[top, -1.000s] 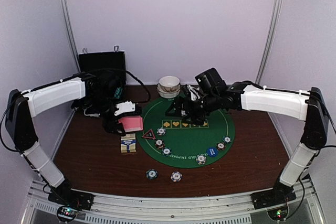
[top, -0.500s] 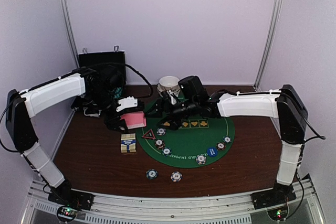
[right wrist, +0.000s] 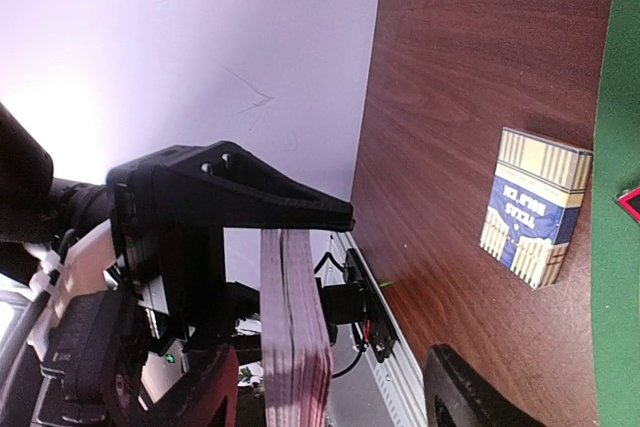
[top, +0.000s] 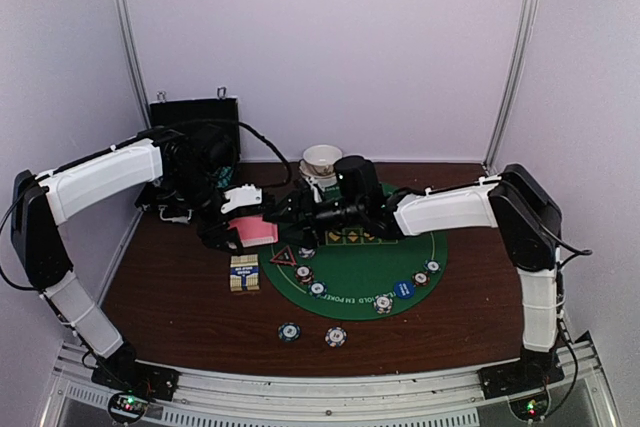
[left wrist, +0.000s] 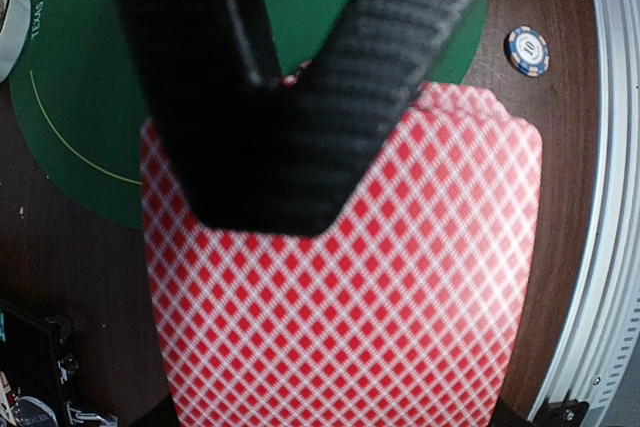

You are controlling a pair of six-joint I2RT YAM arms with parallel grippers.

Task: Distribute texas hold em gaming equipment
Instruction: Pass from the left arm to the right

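Top external: finds striped round poker chips [top: 317, 289] along the near rim of the green felt mat [top: 360, 269], two on the brown wooden desk [top: 170, 287]. Grips the pink-backed playing card stack [top: 262, 234] in the left claw [top: 245, 235], aloft; closes the right claw [right wrist: 330, 372] around it. Leaves dealing seemingly undone

Card box [top: 244, 273] left of mat [top: 370, 267]; chips [top: 289, 331] before mat (on table [top: 170, 297]); bowls [top: 322, 160] behind.
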